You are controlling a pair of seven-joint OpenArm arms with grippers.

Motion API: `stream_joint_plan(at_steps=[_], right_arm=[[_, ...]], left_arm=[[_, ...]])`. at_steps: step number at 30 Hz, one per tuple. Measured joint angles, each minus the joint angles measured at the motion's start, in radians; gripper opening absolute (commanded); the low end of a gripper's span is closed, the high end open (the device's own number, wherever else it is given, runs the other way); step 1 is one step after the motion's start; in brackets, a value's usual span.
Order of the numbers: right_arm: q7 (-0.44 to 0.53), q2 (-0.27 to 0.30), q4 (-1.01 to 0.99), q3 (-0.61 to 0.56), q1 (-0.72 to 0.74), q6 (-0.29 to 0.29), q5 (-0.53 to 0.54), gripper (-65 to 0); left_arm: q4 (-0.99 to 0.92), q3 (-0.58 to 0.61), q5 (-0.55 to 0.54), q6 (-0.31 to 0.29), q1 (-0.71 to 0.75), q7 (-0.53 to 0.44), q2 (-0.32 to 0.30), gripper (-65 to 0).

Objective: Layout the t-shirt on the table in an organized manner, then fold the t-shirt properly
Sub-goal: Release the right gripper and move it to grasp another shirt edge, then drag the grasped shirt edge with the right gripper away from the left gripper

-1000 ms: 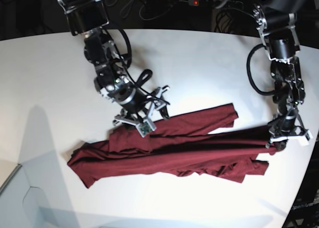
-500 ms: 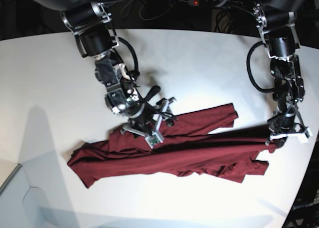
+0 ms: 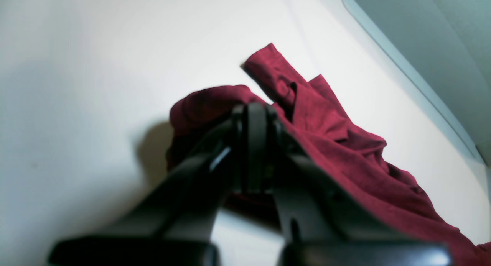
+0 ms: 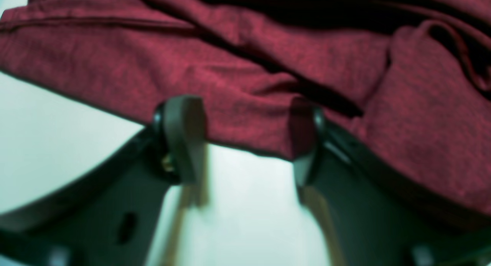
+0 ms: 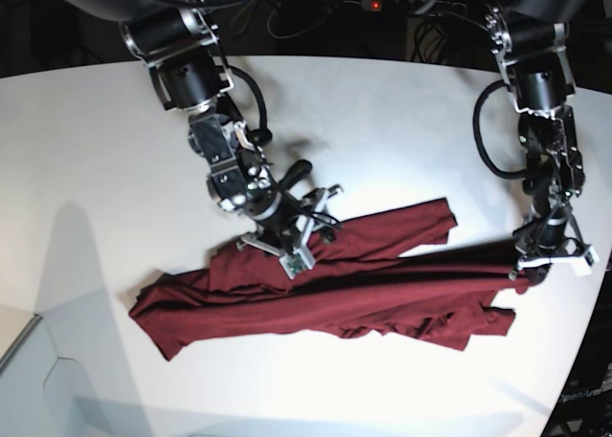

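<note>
While the shirt is a bunched rope, here's the rundown:
shirt: t-shirt [image 5: 325, 294] lies on the table [image 5: 382, 121], long axis left-right in the base view.
right claw: right gripper [image 4: 241, 139] sits at the shirt's upper edge mid-length, fingers spread either side of the hem, cloth between but not pinched.
left claw: left gripper [image 3: 255, 143] is pressed together on the far end.
nearer arm: right, I'd say.
changed: right claw has slid toward the middle and narrowed.

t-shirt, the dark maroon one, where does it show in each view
Base: the dark maroon fabric t-shirt lies rumpled across the lower middle, left to right.
Left wrist: centre to lower right, behind the shut left gripper.
Right wrist: fills the top and right, its edge between the right gripper jaws.
Shared landmark: the plain white table.
</note>
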Motion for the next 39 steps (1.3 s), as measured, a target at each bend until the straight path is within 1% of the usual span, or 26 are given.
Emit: stream_joint_plan(at_steps=[3,4,6,9,11,16,18,25,26,28,31,34,36,39], right_arm=[[-0.018,0.0,0.034,0.0,-0.03,-0.004,0.001,-64.5],[-0.025,-0.001,0.066,0.001,-0.056,-0.004,0.003,-65.0],[-0.01,-0.003,0.125,-0.007,-0.113,-0.005,0.003,-65.0],[-0.006,0.003,0.195,-0.098,-0.179,-0.011,0.006,-65.0],[-0.026,0.003,0.235,-0.158,-0.219,-0.01,0.002,-65.0],[-0.036,-0.003,0.318,-0.255,-0.313,-0.003,0.003,-65.0],[-0.06,-0.003,0.341,-0.294,-0.326,-0.003,-0.002,-65.0],[-0.077,-0.066,0.343,-0.323,-0.347,-0.004,-0.01,-65.0],[-0.077,-0.07,0.344,-0.338,-0.35,-0.006,-0.013,-64.8],[-0.074,-0.072,0.344,-0.391,-0.353,-0.007,-0.013,-61.5],[-0.075,-0.069,0.344,-0.454,-0.36,-0.002,-0.009,-54.8],[-0.08,-0.071,0.345,-0.461,-0.366,-0.003,-0.012,-48.7],[-0.082,-0.066,0.359,-0.461,-0.365,-0.003,-0.013,-46.0],[-0.081,-0.024,0.433,-0.46,-0.366,-0.003,-0.011,-44.2]], left_arm=[[0.0,0.0,0.0,0.0,0.0,0.0,0.0,-64.6],[0.0,0.0,0.0,0.0,0.0,-0.001,0.0,-64.6],[0.0,0.0,0.0,0.0,0.0,-0.002,0.0,-64.6],[0.0,-0.001,-0.001,0.0,0.0,-0.003,0.0,-64.6],[0.0,-0.001,-0.001,0.0,-0.001,-0.002,0.0,-64.6],[0.0,-0.001,-0.001,0.0,-0.004,-0.003,0.0,-64.6],[0.0,-0.001,-0.002,0.0,-0.003,-0.003,0.0,-64.6],[0.0,-0.001,-0.002,0.0,-0.006,-0.003,0.0,-64.6],[0.0,-0.001,-0.001,0.0,-0.006,-0.003,0.0,-64.6],[0.0,-0.001,-0.002,0.0,-0.006,-0.004,0.0,-64.6],[0.0,-0.001,-0.002,0.0,-0.006,-0.003,0.0,-64.6],[0.0,-0.001,-0.002,0.0,-0.006,-0.003,0.0,-64.6],[0.0,-0.001,-0.001,0.0,-0.006,-0.003,0.0,-64.6],[0.0,-0.001,-0.001,0.0,-0.006,-0.003,0.0,-64.6]])
